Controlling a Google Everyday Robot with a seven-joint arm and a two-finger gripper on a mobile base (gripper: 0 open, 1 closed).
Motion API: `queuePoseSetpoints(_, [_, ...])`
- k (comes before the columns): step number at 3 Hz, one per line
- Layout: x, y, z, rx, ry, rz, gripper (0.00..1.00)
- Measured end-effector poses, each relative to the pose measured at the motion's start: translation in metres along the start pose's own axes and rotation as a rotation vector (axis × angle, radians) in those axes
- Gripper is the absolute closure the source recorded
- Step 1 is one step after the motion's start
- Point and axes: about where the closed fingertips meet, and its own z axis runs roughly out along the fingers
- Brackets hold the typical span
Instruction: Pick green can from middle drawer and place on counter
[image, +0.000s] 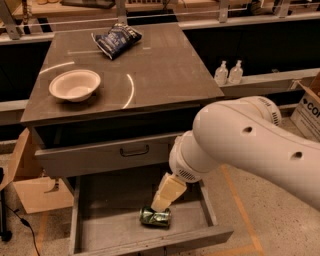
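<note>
The green can lies on its side on the floor of the open middle drawer, near the front wall. My gripper reaches down into the drawer from the right, its cream-coloured tip right at the top of the can. The large white arm covers the drawer's right part. The counter is the dark grey cabinet top above, with pale curved reflections.
A white bowl sits on the counter's left side and a dark blue snack bag at its back. A grey drawer front with a dark handle is above the open drawer. Cardboard boxes stand at left; two bottles at right.
</note>
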Motion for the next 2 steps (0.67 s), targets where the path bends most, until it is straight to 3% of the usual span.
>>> queuePoseSetpoints(1, [0.011, 0.011, 0.027, 0.006, 0.001, 0.067, 0.0])
queuePoseSetpoints(2, [0.035, 0.025, 0.082, -0.009, -0.007, 0.191, 0.0])
